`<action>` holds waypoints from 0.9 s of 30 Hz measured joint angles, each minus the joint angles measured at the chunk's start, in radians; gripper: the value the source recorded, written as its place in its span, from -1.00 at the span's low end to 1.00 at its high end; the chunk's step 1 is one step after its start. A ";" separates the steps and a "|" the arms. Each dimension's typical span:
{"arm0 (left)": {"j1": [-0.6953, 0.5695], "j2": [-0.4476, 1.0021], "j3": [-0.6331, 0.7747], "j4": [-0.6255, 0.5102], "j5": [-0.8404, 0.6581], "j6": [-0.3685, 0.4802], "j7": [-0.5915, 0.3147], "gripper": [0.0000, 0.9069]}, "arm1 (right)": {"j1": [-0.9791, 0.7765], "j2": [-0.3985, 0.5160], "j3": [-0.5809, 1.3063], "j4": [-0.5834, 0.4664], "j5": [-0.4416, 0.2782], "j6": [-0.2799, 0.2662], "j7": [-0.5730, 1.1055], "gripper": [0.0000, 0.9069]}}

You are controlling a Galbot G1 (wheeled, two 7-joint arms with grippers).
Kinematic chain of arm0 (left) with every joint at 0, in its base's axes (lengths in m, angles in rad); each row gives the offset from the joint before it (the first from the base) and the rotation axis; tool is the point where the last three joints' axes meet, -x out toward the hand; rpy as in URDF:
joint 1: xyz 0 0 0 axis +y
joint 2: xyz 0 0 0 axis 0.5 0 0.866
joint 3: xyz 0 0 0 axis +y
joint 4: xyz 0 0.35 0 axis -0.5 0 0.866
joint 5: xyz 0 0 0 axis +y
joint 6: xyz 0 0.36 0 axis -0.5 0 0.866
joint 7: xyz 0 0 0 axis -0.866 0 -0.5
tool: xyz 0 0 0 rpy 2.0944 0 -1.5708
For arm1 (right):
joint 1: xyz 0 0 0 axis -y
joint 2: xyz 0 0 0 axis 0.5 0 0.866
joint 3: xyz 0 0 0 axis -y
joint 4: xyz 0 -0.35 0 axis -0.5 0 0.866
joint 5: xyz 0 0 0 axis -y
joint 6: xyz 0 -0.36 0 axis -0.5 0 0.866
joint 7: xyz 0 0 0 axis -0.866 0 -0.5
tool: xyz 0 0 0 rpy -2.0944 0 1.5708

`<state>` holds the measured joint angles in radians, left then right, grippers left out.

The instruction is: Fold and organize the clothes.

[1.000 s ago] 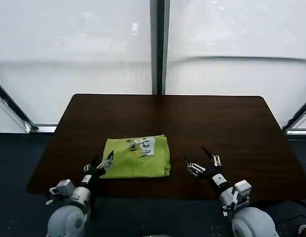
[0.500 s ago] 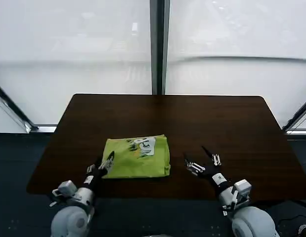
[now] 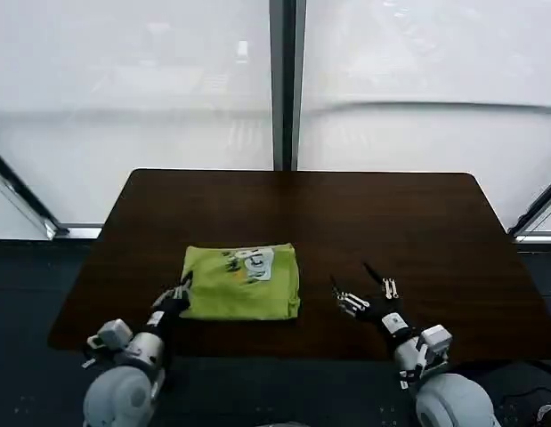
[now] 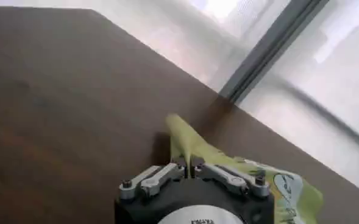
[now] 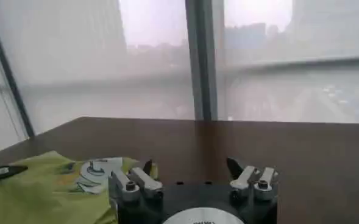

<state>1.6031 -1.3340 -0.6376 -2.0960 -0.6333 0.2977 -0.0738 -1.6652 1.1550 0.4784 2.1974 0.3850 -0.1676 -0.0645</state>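
One folded lime-green T-shirt (image 3: pixel 241 282) with a pale print patch on top lies on the dark brown wooden table (image 3: pixel 417 222), bare wood all round. Left gripper (image 3: pixel 177 297) is clenched on its near-left corner, fabric bunched, fingertips hidden. Right gripper (image 3: pixel 364 287) rests released, well apart.

- Dark brown wooden surface (image 3: pixel 346 213), rounded corners, glossy.
- Behind it, large frosted windows (image 3: pixel 133 80), pale diffuse daylight.
- Dark vertical mullion (image 3: pixel 286 84) centred between the panes.
- Dark floor (image 3: pixel 30 285) around the surface.
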 joint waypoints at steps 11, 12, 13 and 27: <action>0.021 0.152 -0.226 -0.088 0.047 -0.021 -0.003 -1.00 | 0.023 0.018 -0.015 -0.038 -0.003 0.006 -0.001 0.94; 0.025 0.156 -0.246 -0.106 0.047 -0.014 -0.009 -1.00 | 0.023 0.018 -0.013 -0.040 -0.003 0.006 -0.001 0.94; 0.026 0.158 -0.260 -0.126 0.046 -0.009 -0.012 -1.00 | 0.022 0.020 -0.011 -0.042 -0.002 0.007 0.000 0.94; -0.045 -0.031 0.289 -0.135 0.076 0.134 -0.148 0.94 | -0.022 0.088 -0.010 -0.044 -0.053 0.009 -0.010 0.94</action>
<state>1.5583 -1.3653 -0.3487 -2.2314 -0.5577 0.4321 -0.2221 -1.6872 1.2429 0.4686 2.1536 0.3321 -0.1582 -0.0745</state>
